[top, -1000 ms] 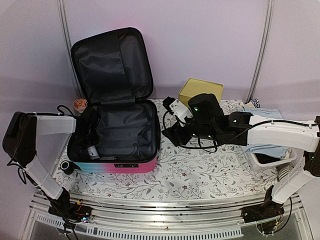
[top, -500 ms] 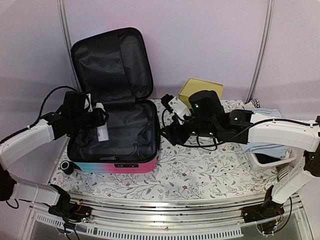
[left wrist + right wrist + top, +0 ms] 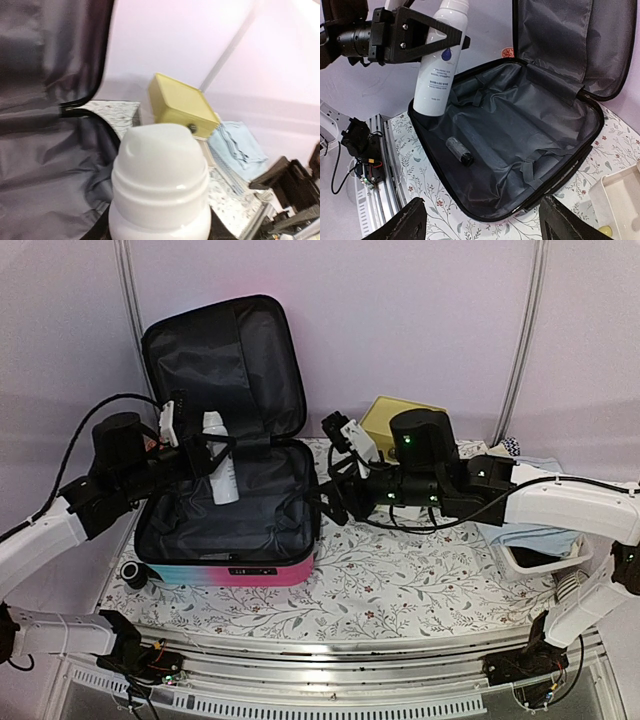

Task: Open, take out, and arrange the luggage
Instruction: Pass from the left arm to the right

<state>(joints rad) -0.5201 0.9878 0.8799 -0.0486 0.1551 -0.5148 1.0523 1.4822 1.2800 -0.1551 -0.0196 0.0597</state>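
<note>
Left gripper clamps a white bottle near its top above the open luggage on the counter, right gripper open beside it; so high a hold could let the bottle swing and drop.

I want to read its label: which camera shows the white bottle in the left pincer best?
The right wrist view: the white bottle shows nearly full length with its blue-drop label, gripped by the left pincer above the luggage. The top view shows it small; the left wrist view shows only its cap.
</note>
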